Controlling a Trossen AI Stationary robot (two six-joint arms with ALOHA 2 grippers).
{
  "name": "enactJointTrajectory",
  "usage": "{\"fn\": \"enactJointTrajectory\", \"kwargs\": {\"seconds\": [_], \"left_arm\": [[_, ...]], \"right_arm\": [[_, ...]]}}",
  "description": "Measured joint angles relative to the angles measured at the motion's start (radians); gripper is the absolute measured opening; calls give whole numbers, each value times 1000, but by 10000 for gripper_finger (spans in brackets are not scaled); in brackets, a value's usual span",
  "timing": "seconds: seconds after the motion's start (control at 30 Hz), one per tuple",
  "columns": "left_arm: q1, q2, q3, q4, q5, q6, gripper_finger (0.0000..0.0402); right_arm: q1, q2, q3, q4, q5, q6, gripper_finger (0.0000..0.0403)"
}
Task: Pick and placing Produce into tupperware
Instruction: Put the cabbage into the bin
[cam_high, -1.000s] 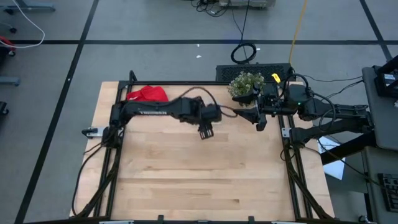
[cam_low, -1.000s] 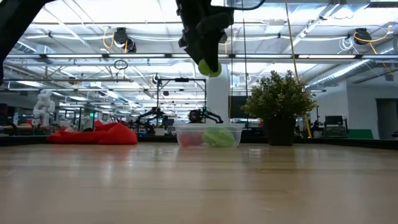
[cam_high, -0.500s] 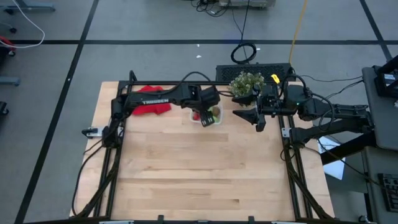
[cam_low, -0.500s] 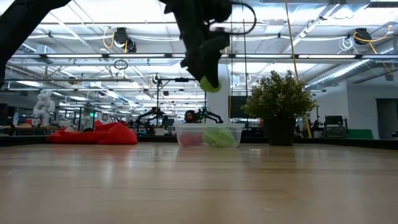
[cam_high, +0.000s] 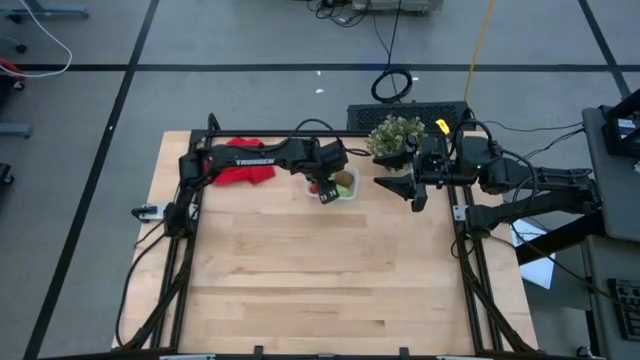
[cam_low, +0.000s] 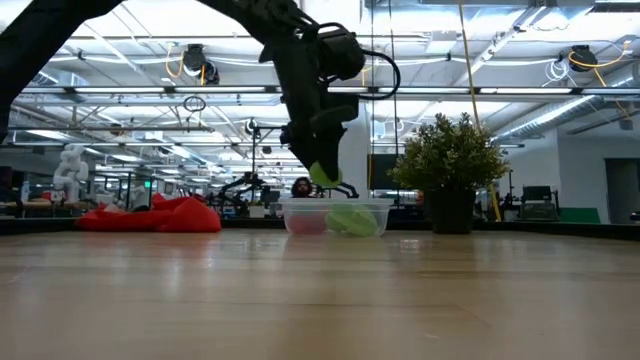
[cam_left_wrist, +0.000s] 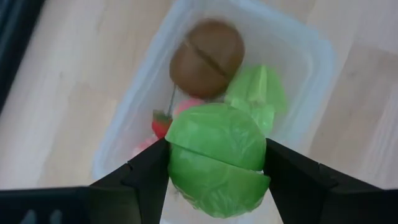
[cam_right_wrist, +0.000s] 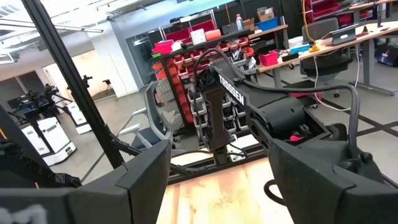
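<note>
— Starting from the left: crumpled red cloth (cam_high: 240, 160) at the far edge, then the left gripper (cam_left_wrist: 214, 171) above the small clear rectangular plastic tupperware (cam_high: 333, 186). What's it holding?

— A bright green leafy toy vegetable (cam_left_wrist: 216, 158), clamped between its 2 dark fingers set fairly wide. Inside the tub I can see a brown oval piece (cam_left_wrist: 207, 50), another green piece (cam_left_wrist: 258, 90) and small red strawberries (cam_left_wrist: 163, 122).

— So it's the placing step?

— I'd say so. Next it should lower slightly and let go over the tub.

— And further right?

— The bushy potted plant (cam_high: 396, 135), then the right gripper (cam_high: 421, 200), waiting near the table's right edge with fingers spread and nothing in them.
</note>
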Motion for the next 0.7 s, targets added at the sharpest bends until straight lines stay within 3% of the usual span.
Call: {"fn": "enactJointTrajectory", "kwargs": {"seconds": [0.7], "left_arm": [[49,-1,-42,147,91,23,232]], "right_arm": [[0,0,0,-46,0,3,263]]}}
